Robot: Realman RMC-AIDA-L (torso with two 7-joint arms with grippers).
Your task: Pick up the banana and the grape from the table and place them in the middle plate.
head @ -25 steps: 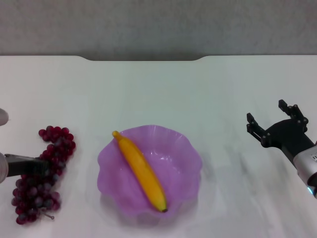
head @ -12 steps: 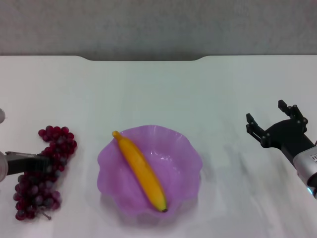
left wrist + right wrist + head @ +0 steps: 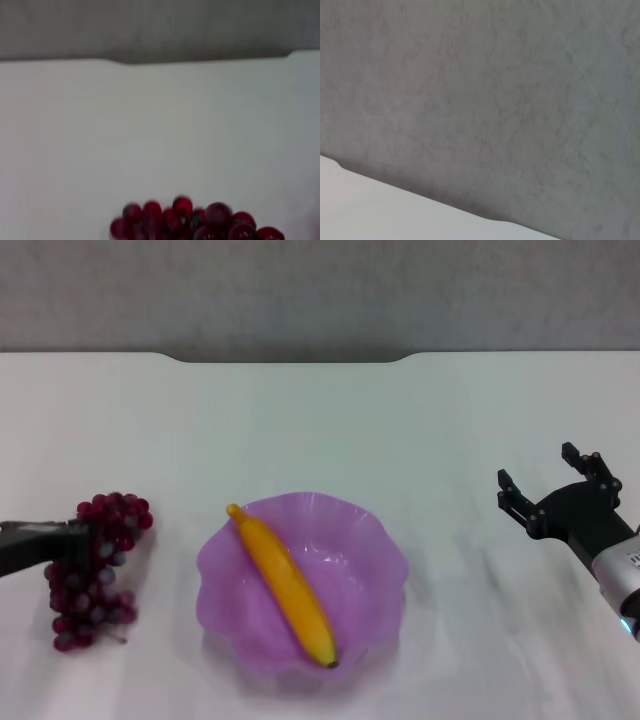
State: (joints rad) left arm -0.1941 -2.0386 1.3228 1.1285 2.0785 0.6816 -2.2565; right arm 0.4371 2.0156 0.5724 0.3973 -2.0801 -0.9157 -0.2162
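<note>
The banana (image 3: pixel 286 586) lies diagonally in the purple middle plate (image 3: pixel 380 550) at the table's centre front. The grape bunch (image 3: pixel 93 570) hangs at the left, lifted off the table (image 3: pixel 320 430), with its shadow beneath. My left gripper (image 3: pixel 70 540) comes in from the left edge and is shut on the top of the bunch. The grapes also show in the left wrist view (image 3: pixel 195 225). My right gripper (image 3: pixel 555 485) is open and empty above the table at the right.
The white table has a notched far edge (image 3: pixel 290 360) against a grey wall (image 3: pixel 480 100). Bare tabletop lies between the plate and each arm.
The left gripper has risen with the grape bunch, which has lifted off the table and bunched up. The right arm, banana and plate have not moved.
</note>
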